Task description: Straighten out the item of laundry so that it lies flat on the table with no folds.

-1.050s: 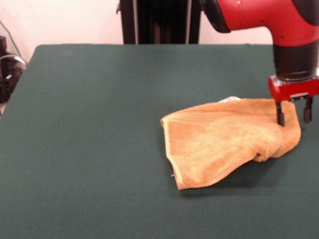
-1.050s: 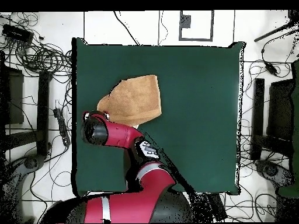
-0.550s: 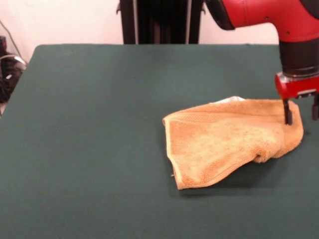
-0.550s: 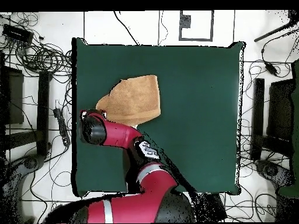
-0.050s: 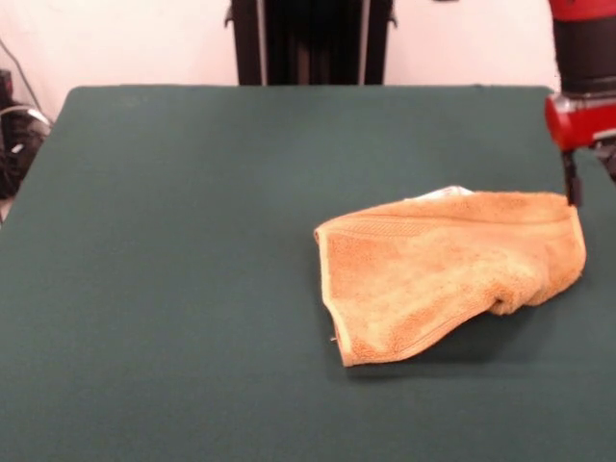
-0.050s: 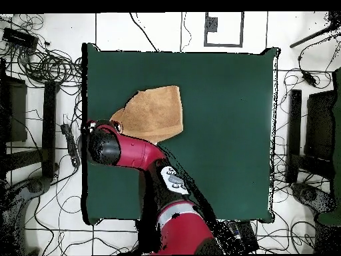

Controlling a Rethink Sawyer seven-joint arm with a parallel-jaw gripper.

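Golden-orange terry fills the right half of the front view: the towel (image 5: 448, 274) lies on the dark green table (image 5: 173, 241), rumpled, with a fold rolled under along its right and lower edge and a woven band showing along its top edge. A pale scrap peeks out from behind its top edge. My gripper (image 5: 589, 178) hangs at the picture's right edge, red block above, one dark finger (image 5: 573, 185) plainly visible with its tip at the towel's upper right corner, touching it or just above it; I cannot tell which. The other finger is mostly cut off by the frame, so I cannot tell how far apart my fingers stand, nor whether I pinch any cloth.

From overhead, the towel (image 6: 154, 113) sits toward the left side of the table (image 6: 226, 133), its flat edge to the right and its narrower, bunched end pointing toward the table's left border. My red arm (image 6: 130, 152) reaches across the table's left part and its rounded black-and-red end covers the towel's bunched corner, hiding most of my gripper.
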